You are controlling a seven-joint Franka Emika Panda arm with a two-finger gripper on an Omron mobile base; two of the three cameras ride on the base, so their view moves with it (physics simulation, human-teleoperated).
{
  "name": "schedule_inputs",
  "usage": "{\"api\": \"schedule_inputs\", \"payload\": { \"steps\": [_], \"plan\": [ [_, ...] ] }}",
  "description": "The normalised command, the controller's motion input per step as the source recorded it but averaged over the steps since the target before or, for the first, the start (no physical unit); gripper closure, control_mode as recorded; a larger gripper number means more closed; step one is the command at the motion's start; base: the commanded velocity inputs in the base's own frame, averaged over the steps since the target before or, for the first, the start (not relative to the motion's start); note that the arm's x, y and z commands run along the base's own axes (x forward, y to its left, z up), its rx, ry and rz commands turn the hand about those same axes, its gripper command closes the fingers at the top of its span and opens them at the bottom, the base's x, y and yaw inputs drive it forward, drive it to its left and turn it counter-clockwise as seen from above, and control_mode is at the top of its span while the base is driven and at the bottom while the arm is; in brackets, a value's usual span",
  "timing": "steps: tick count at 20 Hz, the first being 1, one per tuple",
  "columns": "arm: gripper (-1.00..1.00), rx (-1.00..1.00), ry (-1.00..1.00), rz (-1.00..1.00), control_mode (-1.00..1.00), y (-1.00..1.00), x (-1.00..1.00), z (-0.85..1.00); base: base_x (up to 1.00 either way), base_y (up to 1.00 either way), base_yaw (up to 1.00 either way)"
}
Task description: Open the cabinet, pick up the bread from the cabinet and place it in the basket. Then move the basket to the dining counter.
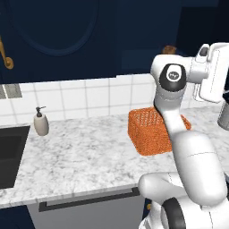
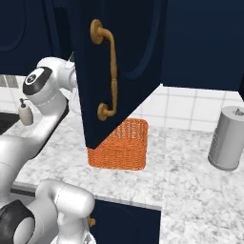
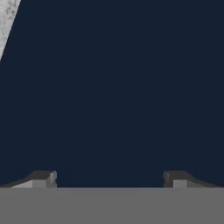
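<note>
cabinet: dark navy wall unit above the worktop; in the right base view one arched-panel door stands swung out toward the camera, edge-on, its lower corner hanging in front of the basket
door handle: curved brass, vertical, on the open door's face
second handle: brass, at the left edge of the left base view, on another navy door
basket: orange wicker, rectangular, sitting on the marble worktop near the tiled wall; arm partly covers it in the left base view, open door partly covers it in the right base view; inside not readable
bread: small brown shape up in the dark cabinet opening above the arm's elbow joint, too small to be sure of
gripper: fingertips wide apart, nothing between them, released; faces a flat navy surface up close, sliver of marble at upper left corner
arm: raised, forearm reaching right at cabinet height
worktop: white-grey marble, white tile backsplash behind
soap dispenser: beige pump bottle, upright, just beside the sink
sink: black, left end of worktop
canister: grey metal cylinder with lid, upright on the worktop, well apart from the basket, right side
drawer front: grey, dark slot handle, under the worktop edge
</note>
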Motion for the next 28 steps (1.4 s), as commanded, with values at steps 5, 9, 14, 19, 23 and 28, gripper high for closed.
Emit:
{"api": "schedule_inputs", "payload": {
  "steps": [5,9,14,19,23,28],
  "plan": [
    [-1.00,0.27,0.01,-0.12,-1.00,-1.00,-0.10,-0.10,0.00,0.00,0.00],
    [-1.00,0.13,0.00,0.00,-1.00,-0.51,-0.02,0.00,0.00,0.00,0.00],
    [-1.00,0.01,-0.05,0.02,-1.00,0.77,-0.15,-0.12,0.00,0.00,0.00],
    [-1.00,0.00,-0.05,-0.01,-1.00,1.00,0.04,-0.42,0.00,0.00,0.00],
    [-1.00,0.15,-0.11,-0.14,-1.00,0.80,0.18,-0.77,0.00,0.00,0.00],
    [-1.00,0.38,-0.24,-0.21,-1.00,0.45,0.54,-1.00,0.00,0.00,0.00]
  ]
}}
